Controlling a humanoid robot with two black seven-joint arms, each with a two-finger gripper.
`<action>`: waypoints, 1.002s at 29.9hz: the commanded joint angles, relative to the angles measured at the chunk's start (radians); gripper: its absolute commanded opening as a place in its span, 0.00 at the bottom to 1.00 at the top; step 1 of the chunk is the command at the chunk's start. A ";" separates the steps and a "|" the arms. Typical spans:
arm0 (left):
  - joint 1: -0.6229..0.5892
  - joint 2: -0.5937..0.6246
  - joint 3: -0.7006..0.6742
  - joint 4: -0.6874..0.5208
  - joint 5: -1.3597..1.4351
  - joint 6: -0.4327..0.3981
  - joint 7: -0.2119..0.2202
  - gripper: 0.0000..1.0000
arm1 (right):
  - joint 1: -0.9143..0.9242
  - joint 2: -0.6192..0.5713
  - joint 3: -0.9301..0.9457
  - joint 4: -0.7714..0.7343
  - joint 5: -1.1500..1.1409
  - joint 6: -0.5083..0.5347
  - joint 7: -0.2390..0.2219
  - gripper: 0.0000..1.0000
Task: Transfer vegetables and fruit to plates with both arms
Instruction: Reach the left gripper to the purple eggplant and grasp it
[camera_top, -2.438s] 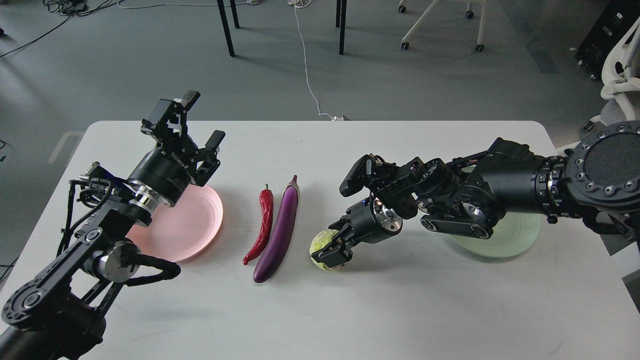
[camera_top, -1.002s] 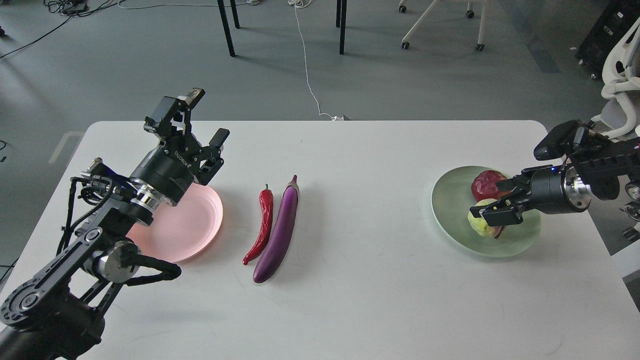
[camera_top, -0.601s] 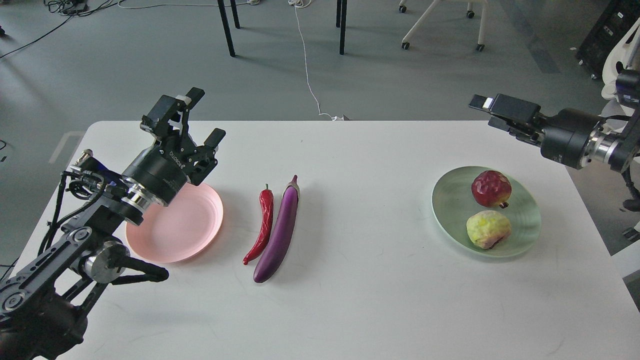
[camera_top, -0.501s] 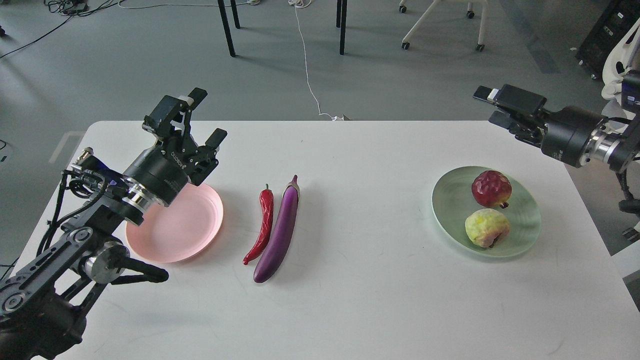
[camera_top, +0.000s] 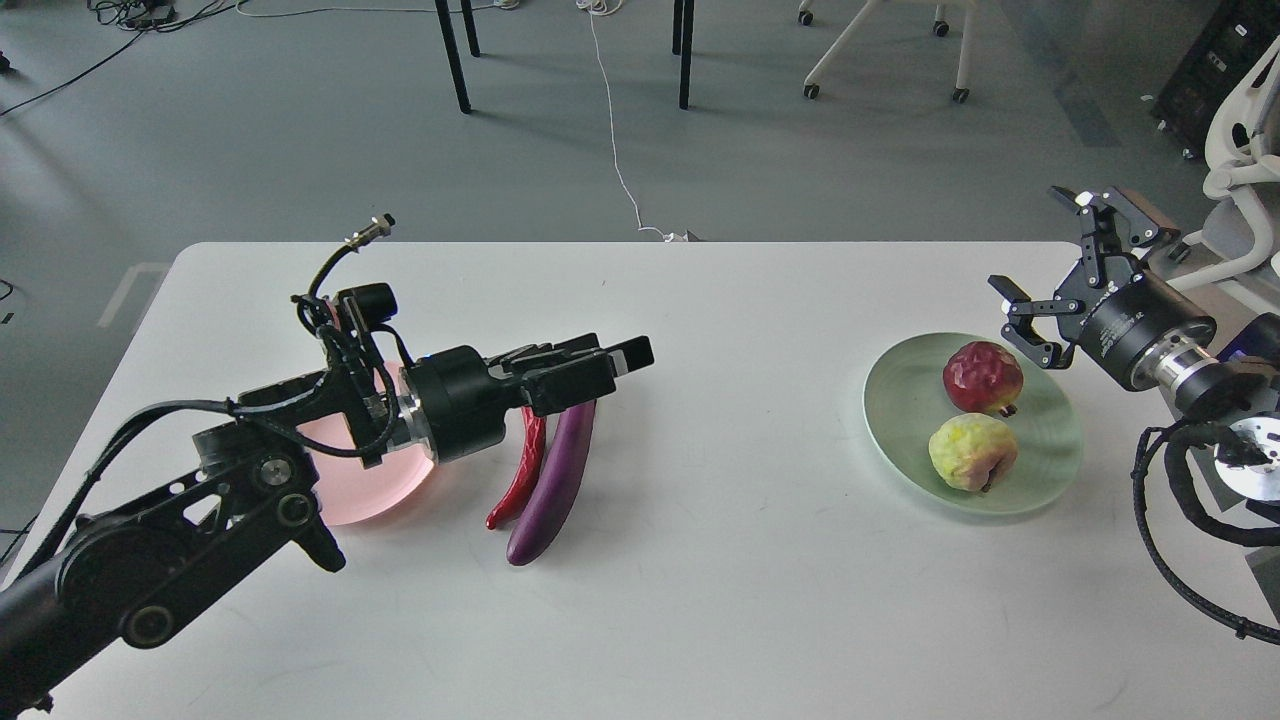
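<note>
The purple eggplant (camera_top: 548, 495) and the red chili pepper (camera_top: 510, 492) lie side by side at the table's middle left. My left gripper (camera_top: 615, 368) points right just over their far ends and hides their stems; its two fingers look apart and hold nothing. The pink plate (camera_top: 345, 492) lies left of them, partly hidden behind my left wrist. The mint green plate (camera_top: 900, 420) at the right holds the dark red fruit (camera_top: 982, 376) and the yellow-green fruit (camera_top: 972, 452). My right gripper (camera_top: 1050, 272) is open and empty, raised over the plate's far right edge.
The white table (camera_top: 720, 600) carries all of this. My left arm (camera_top: 180, 540) stretches low across the front left corner. A white office chair (camera_top: 1240, 150) stands off the right edge. Black table legs (camera_top: 452, 60) and a white cable (camera_top: 615, 150) are on the floor behind.
My right gripper carried the yellow-green fruit to the green plate, let go and pulled back up to the right. My left gripper swung from above the pink plate over to the vegetables' far ends.
</note>
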 joint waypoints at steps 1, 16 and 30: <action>-0.199 -0.005 0.200 0.087 0.038 -0.022 0.049 0.98 | -0.013 0.002 0.005 -0.013 0.000 0.003 0.000 0.97; -0.248 -0.080 0.288 0.238 0.030 -0.118 0.318 0.98 | -0.018 -0.018 0.017 -0.015 -0.001 0.003 0.000 0.97; -0.212 -0.080 0.308 0.228 0.034 -0.118 0.336 0.88 | -0.018 -0.018 0.020 -0.016 -0.001 0.003 0.000 0.97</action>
